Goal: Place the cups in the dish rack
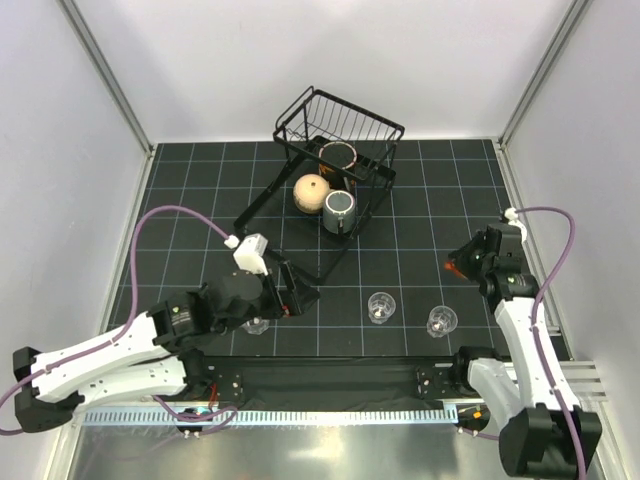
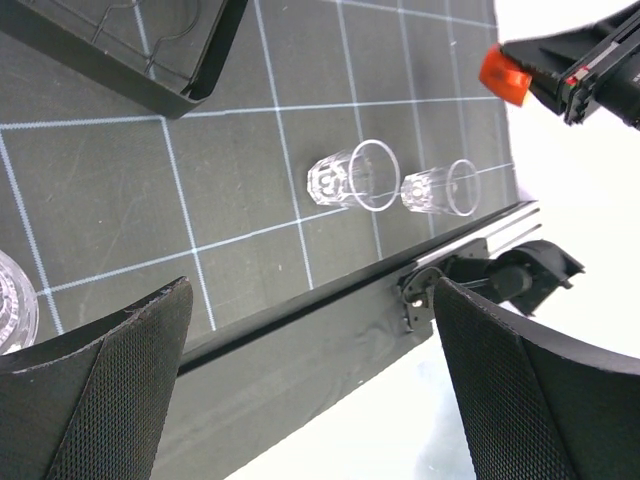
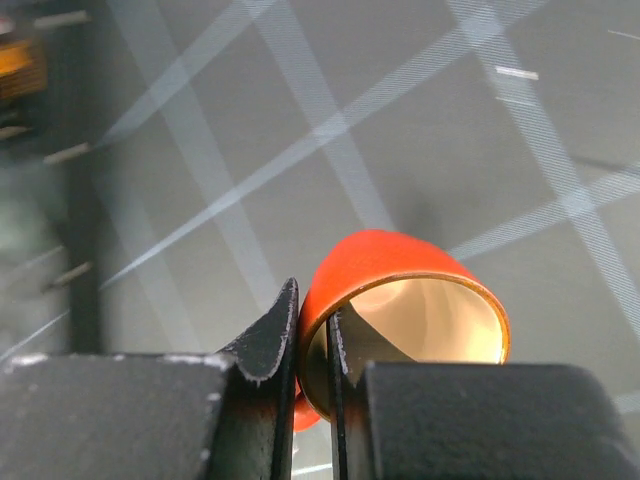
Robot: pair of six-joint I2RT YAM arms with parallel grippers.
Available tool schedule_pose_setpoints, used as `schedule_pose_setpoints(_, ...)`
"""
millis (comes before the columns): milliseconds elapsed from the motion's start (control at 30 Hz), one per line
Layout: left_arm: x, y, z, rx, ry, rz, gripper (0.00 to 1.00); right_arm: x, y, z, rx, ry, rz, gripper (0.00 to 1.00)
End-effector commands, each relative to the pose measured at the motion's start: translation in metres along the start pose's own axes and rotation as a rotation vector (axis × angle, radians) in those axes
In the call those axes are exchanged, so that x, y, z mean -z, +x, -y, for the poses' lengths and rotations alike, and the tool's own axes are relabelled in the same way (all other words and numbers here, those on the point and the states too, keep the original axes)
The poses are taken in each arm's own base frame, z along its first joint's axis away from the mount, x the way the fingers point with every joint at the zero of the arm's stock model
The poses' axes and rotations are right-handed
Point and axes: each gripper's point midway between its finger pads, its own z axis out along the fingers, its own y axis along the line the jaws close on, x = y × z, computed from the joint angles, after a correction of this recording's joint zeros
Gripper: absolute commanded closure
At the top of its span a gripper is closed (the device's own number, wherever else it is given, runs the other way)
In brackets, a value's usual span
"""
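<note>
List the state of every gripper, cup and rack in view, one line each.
right gripper: shut on the red-orange cup's wall
red-orange cup: gripped, one finger inside
left gripper: open, empty
near tumbler: on the mat, by the left gripper, ungripped
middle tumbler: upright on the mat
right tumbler: upright on the mat
beige mug: in the dish rack
grey mug: in the rack, mouth down
brown-rimmed cup: in the rack, mouth up
dish rack: holds three cups

You look down from high behind the near edge over the whole worktop (image 1: 420, 200). Your left wrist camera skims low across it toward two clear tumblers (image 2: 352, 178), which the overhead view also shows. Your right wrist camera sits tight against the red-orange cup (image 3: 390, 270).
</note>
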Motion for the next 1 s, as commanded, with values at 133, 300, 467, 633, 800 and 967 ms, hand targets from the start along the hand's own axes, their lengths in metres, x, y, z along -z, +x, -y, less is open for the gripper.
schedule_pose_setpoints(133,0.013,-0.024,0.026,0.024,0.201,0.136,0.0,0.087,0.008,-0.14,0.092,-0.625,-0.115,0.96)
schedule_pose_setpoints(300,0.023,-0.033,0.033,0.043,0.265,0.18,0.0,0.151,0.04,-0.203,0.235,-0.941,-0.177,0.96)
schedule_pose_setpoints(467,0.022,-0.023,0.052,0.083,0.366,0.128,0.06,0.197,0.068,-0.236,0.319,-1.227,-0.158,0.96)
schedule_pose_setpoints(633,0.02,-0.02,0.084,0.18,0.522,0.104,0.12,0.232,0.079,-0.256,0.277,-1.403,-0.097,0.96)
schedule_pose_setpoints(800,0.017,-0.023,0.1,0.266,0.634,0.126,0.24,0.262,0.085,-0.265,0.2,-1.51,-0.007,0.96)
schedule_pose_setpoints(967,0.019,-0.031,0.112,0.289,0.685,0.152,0.35,0.265,0.09,-0.264,0.092,-1.555,0.031,0.96)
